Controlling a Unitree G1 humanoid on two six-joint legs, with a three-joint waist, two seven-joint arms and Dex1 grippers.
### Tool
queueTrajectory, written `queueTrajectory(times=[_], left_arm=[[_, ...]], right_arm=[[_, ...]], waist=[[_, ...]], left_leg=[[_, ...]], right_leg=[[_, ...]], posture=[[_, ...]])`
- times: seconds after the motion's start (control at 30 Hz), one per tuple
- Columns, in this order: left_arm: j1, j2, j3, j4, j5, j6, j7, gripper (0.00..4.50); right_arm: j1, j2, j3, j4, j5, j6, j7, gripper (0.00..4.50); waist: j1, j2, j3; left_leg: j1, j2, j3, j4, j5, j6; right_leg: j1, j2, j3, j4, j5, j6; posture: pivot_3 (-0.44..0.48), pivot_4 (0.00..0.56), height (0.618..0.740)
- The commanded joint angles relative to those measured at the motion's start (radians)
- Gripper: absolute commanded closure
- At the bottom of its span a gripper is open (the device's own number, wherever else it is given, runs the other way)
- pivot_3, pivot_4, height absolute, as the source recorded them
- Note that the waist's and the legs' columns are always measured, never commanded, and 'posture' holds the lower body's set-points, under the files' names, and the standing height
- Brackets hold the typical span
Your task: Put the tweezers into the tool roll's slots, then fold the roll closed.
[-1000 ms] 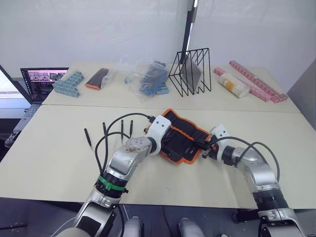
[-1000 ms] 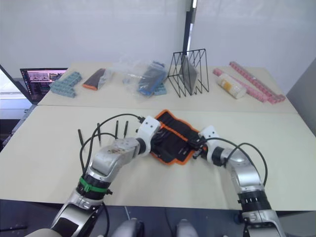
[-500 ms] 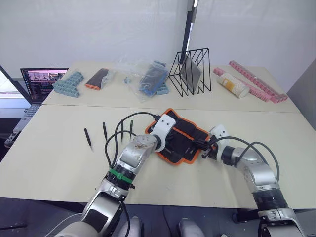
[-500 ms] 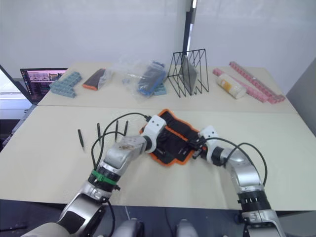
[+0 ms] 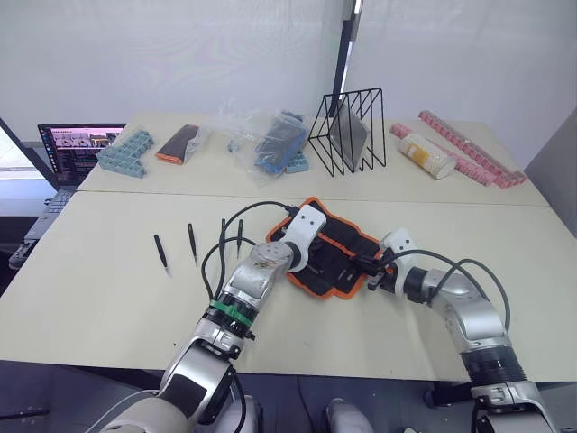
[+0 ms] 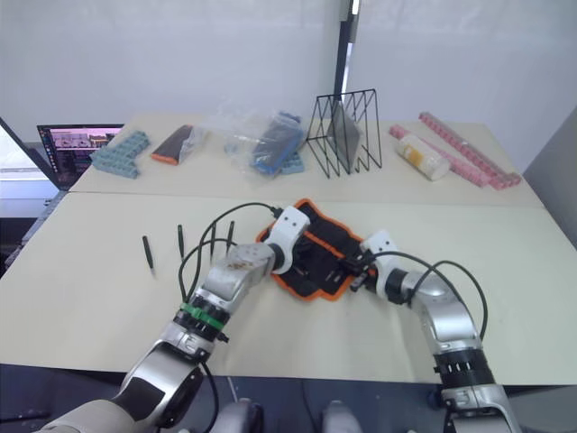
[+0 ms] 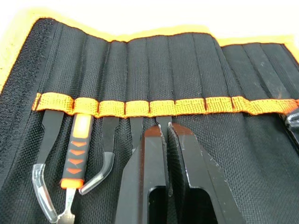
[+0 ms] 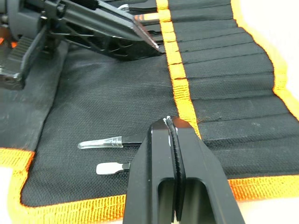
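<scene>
No writing is legible on the tool roll (image 7: 196, 84). Left gripper (image 7: 166, 129) is pinched closed at the slots (image 7: 140, 108); right gripper (image 8: 172, 122) is closed, empty, on the orange trim (image 8: 180, 74).

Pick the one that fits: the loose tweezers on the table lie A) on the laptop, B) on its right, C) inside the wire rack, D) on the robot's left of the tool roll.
D: four slim black tweezers lie on the bare table to the robot's left of the open tool roll, apart from it, while the left pincer rests on the roll.
</scene>
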Motion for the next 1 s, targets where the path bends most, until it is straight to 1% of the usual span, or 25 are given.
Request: queueTrajectory(times=[0.03, 0.27, 0.33, 0.37, 0.5, 0.63, 0.67, 0.7, 0.73, 0.87, 1.0], left_arm=[[-0.055, -0.012, 0.013, 0.029, 0.025, -0.056, 0.002, 4.5], [-0.096, -0.011, 0.007, 0.071, 0.045, -0.073, -0.04, 4.5], [-0.085, -0.003, 0.015, 0.054, 0.036, -0.062, -0.057, 3.76], [-0.074, 0.005, 0.021, 0.037, 0.033, -0.054, -0.06, 3.54], [-0.03, 0.051, 0.031, -0.041, 0.036, -0.033, -0.078, 2.22], [0.015, 0.107, 0.059, -0.169, 0.01, 0.021, -0.109, 0.87], [0.026, 0.119, 0.064, -0.201, 0.003, 0.037, -0.119, 0.63], [0.037, 0.132, 0.075, -0.237, -0.002, 0.05, -0.121, 0.23], [0.044, 0.14, 0.083, -0.262, -0.005, 0.06, -0.121, 0.06], [0.074, 0.205, 0.156, -0.415, -0.041, 0.129, -0.122, 0.06], [0.138, 0.293, 0.238, -0.58, -0.12, 0.195, -0.176, 0.06]], right_arm=[[0.022, 0.005, 0.04, 0.023, -0.019, 0.033, 0.009, 4.49], [0.01, 0.007, 0.048, 0.039, -0.022, 0.024, 0.016, 4.49], [0.008, 0.007, 0.049, 0.044, -0.023, 0.021, 0.015, 4.5], [0.008, 0.007, 0.049, 0.046, -0.023, 0.02, 0.014, 4.5], [0.01, 0.009, 0.047, 0.045, -0.021, 0.019, 0.012, 4.5], [0.015, 0.019, 0.033, 0.039, -0.008, 0.015, 0.005, 4.5], [0.015, 0.022, 0.026, 0.034, -0.002, 0.014, 0.006, 4.5], [0.014, 0.027, 0.015, 0.023, 0.012, 0.018, 0.007, 4.5], [0.013, 0.03, 0.007, 0.015, 0.021, 0.021, 0.009, 4.5], [0.001, 0.034, -0.032, -0.028, 0.076, 0.024, 0.034, 4.5], [-0.032, 0.034, -0.076, -0.015, 0.108, 0.008, 0.034, 4.5]], waist=[[0.0, 0.0, 0.0], [-0.002, 0.0, 0.0], [-0.002, 0.0, 0.0], [-0.002, 0.0, 0.0], [-0.003, 0.0, 0.0], [-0.004, 0.0, 0.0], [-0.004, 0.0, 0.0], [-0.004, 0.0, 0.0], [-0.004, 0.0, 0.0], [-0.004, 0.0, 0.0], [-0.009, 0.0, 0.0]], left_leg=[[0.0, 0.0, 0.0, 0.0, 0.0, 0.0], [0.0, 0.0, 0.0, 0.0, 0.0, 0.001], [0.0, 0.0, 0.0, 0.0, 0.0, 0.001], [0.0, 0.0, 0.0, 0.0, 0.0, 0.001], [0.0, 0.0, 0.0, 0.0, 0.0, 0.001], [0.0, 0.001, 0.0, 0.0, 0.0, 0.001], [0.0, 0.001, -0.001, 0.0, 0.0, 0.001], [0.0, 0.001, -0.001, 0.0, 0.0, 0.001], [0.0, 0.001, -0.001, 0.0, 0.0, 0.001], [-0.001, 0.001, -0.001, 0.0, 0.0, 0.001], [-0.002, 0.001, -0.002, 0.0, 0.0, 0.001]], right_leg=[[0.0, 0.0, 0.0, 0.0, 0.0, 0.0], [0.0, 0.0, 0.0, 0.0, 0.0, 0.0], [0.0, 0.0, 0.0, 0.0, 0.0, 0.0], [0.0, 0.0, 0.0, 0.0, 0.0, 0.0], [0.0, 0.0, 0.0, 0.0, 0.0, 0.0], [-0.001, 0.001, 0.0, 0.0, 0.0, 0.0], [-0.001, 0.001, 0.0, 0.001, 0.0, 0.0], [-0.001, 0.001, 0.0, 0.0, 0.0, 0.0], [-0.001, 0.001, 0.0, 0.0, 0.0, 0.0], [-0.001, 0.0, 0.0, 0.001, 0.0, 0.0], [-0.003, 0.0, 0.0, 0.001, 0.0, 0.0]], posture=[[0.0, 0.15, 0.739], [0.0, 0.15, 0.739], [0.0, 0.15, 0.739], [0.0, 0.15, 0.739], [0.0, 0.15, 0.739], [0.0, 0.15, 0.739], [0.0, 0.15, 0.739], [0.0, 0.15, 0.739], [0.0, 0.15, 0.739], [0.0, 0.15, 0.739], [0.0, 0.15, 0.739]])
